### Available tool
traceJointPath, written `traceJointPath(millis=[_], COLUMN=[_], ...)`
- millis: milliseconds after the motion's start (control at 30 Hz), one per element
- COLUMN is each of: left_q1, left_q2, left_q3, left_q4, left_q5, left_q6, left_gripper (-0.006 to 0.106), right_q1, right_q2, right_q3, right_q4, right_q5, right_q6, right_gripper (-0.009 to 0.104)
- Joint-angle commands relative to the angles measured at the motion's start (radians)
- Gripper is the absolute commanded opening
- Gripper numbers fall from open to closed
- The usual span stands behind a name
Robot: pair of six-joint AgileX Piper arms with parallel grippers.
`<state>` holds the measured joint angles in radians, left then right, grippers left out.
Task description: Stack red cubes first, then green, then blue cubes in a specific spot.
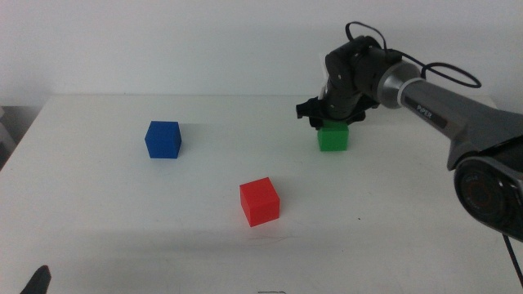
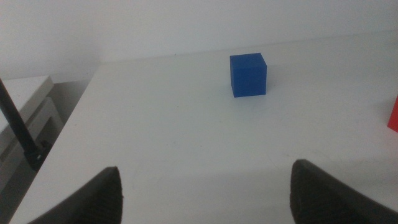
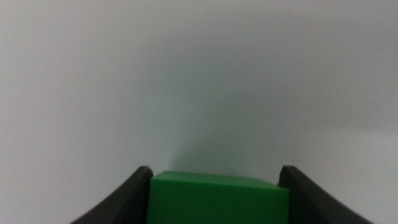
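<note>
Claws first: the right gripper sits directly over the green cube in the upper right of the middle view, its two dark jaws down on either side of it. The right wrist view shows the green cube filling the gap between the jaws, its sides right against them, so the claw appears to be grasping the cube, which rests on the white table. That arm comes in from the right edge of the frame, bent steeply down at the wrist, with a black cable looping above it.

The red cube stands alone near the middle of the frame, well apart from the green one. The blue cube stands at the left centre, well apart from both.

The left gripper waits at the bottom left corner of the middle view. Its wrist view shows the jaws spread wide with bare table between them, the blue cube well beyond them and a red sliver at the right edge.
</note>
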<state>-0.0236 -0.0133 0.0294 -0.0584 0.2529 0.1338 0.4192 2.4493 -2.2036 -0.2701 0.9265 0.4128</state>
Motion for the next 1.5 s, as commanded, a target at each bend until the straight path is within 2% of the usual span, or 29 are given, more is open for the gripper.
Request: traceJointPath(millis=[0,133,400,500,700,833,1467], left_q1=[-0.002,-0.002,-0.002,-0.002,-0.002,-0.002,-0.002], left_q2=[-0.020,-0.020,-0.020,-0.020,-0.020,-0.020,-0.020], left_q3=[-0.003,-0.003,-0.003,-0.003,-0.003,-0.003,-0.003], left_q4=[-0.009,-0.009,-0.009,-0.009,-0.009,-0.009,-0.009], left_q5=[-0.076,-0.076,-0.076,-0.076,-0.076,-0.076,-0.076], left_q6=[0.000,0.000,0.000,0.000,0.000,0.000,0.000], left_gripper=[0.091,0.091,0.091,0.091,0.091,0.091,0.091], right_q1=[0.001,0.035,0.232,0.300,0.401,0.404,0.403], right_q2=[-0.127,-0.248,-0.548,-0.556,-0.514,-0.494,-0.419], right_q3=[-0.032,0.016,0.418,0.460,0.469,0.469,0.469], right_q4=[-0.033,-0.041,-0.131,-0.135,-0.140,-0.123,-0.139], right_q5=[0.050,0.076,-0.085,-0.074,-0.102,-0.108,-0.132], right_q6=[-0.019,-0.012,0.134,0.175,0.093,0.094,0.096], right_gripper=[-0.001,-0.001,-0.001,-0.001,-0.001,-0.001,-0.001])
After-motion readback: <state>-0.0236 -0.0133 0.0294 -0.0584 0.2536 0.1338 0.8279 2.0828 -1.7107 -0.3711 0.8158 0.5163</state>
